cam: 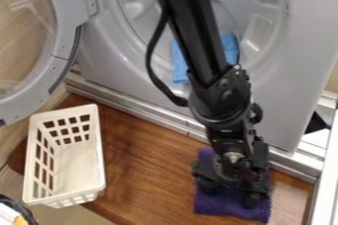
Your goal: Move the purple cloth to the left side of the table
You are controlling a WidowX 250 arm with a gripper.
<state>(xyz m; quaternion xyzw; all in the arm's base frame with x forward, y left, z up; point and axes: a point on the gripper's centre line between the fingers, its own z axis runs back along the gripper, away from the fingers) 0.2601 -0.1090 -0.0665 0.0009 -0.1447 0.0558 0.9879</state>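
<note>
The purple cloth (231, 206) lies on the right part of the brown wooden table (148, 169), close to its back edge. My gripper (230, 198) hangs right over the cloth and covers much of its middle, with purple showing to the left, below and at the right of it. The gripper points down, and how its tips meet the cloth is hidden.
A white plastic basket (98, 169) stands at the table's left. Behind the table is a grey machine front with a round opening, a blue cloth (180, 66) inside it and its round door (63, 54) swung out at upper left. A white frame (328, 169) borders the right.
</note>
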